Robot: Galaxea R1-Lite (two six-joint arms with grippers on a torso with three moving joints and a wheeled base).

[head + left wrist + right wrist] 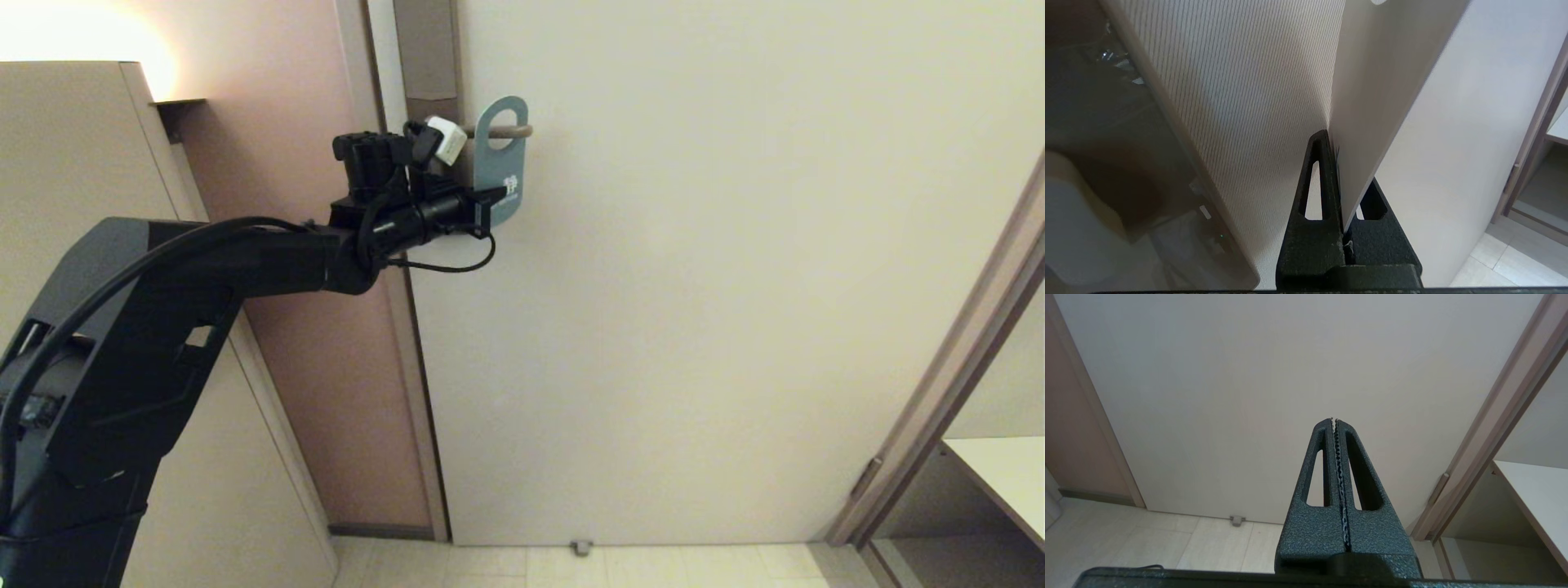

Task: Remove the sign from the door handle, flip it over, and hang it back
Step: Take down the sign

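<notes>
The sign (508,163) hangs by its round hole on the door handle (521,131), blue side facing out. My left gripper (490,206) reaches in level from the left and is shut on the sign's lower left edge. In the left wrist view the sign (1380,81) shows as a pale sheet seen edge-on, clamped between the black fingers (1316,204) of the left gripper (1343,171). The handle's brownish backplate (424,65) rises above the arm's wrist. My right gripper (1334,420) is parked low, facing the door, shut with nothing in it; it is outside the head view.
The pale door (694,286) fills the middle. A pink wall and door frame (310,122) stand to its left, and a beige cabinet (73,163) lies nearer me on that side. A slanted frame (939,384) and a white shelf (1004,474) are at right. A door stop (580,546) sits on the floor.
</notes>
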